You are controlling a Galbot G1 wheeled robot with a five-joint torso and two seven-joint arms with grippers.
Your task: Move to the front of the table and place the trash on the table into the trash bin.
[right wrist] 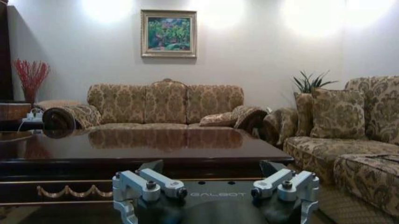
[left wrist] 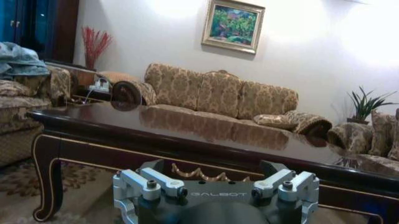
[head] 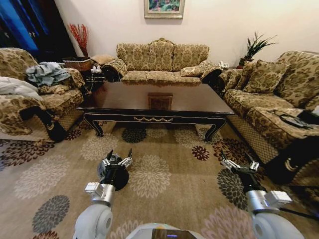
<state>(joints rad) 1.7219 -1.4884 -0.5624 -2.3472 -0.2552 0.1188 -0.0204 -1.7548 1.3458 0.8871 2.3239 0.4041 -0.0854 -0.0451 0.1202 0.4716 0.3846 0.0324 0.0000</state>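
Note:
The table [head: 124, 97], dark and glossy with gold trim on its apron, stands across the carpet ahead of me, its long front edge facing me. Its top shows a reflection of the framed picture on the wall. I can make out no trash, but the trash bin is in view on the carpet beneath my left gripper. My left gripper [head: 119, 157] hangs open over the carpet short of the table's left half. My right gripper [head: 239, 164] hangs open short of its right corner. Both are empty. The left wrist view looks past the left gripper [left wrist: 213, 167] at the table's edge [left wrist: 187, 135]. The right wrist view shows the right gripper [right wrist: 213, 167] before the tabletop [right wrist: 156, 144].
A patterned sofa [head: 162, 62] stands behind the table. An armchair [head: 35, 99] with clothes on it flanks the left, and another sofa [head: 279, 99] the right. A side table [head: 79, 63] holds red stems at back left. Flowered carpet [head: 159, 149] lies between me and the table.

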